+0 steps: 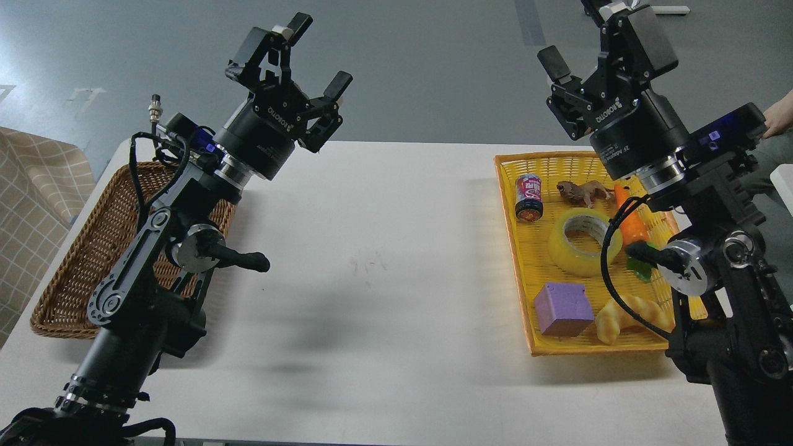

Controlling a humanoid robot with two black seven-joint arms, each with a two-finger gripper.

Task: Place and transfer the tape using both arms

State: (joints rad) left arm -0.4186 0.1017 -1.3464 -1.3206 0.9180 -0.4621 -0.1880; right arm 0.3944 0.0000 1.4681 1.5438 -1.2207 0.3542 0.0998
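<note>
Both my grippers are up high over the white table (384, 260) w/ fingers spread wide & nothing in them, I think bc no grab has started yet. The tape (579, 241) lies flat in the yellow basket (526, 297) on my right, between the soda can (528, 197), the carrot (632, 223) & the purple cube (562, 308). It sits below my right gripper (588, 59), not touching it, & far from my left gripper (310, 59), which is near the brown wicker basket (68, 279), prob where the tape ends up.

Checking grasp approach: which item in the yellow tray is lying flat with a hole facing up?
The tape, mid-tray: a translucent yellow ring lying flat, its whitish core open upward. The can, purple cube and carrot have no such opening.
</note>
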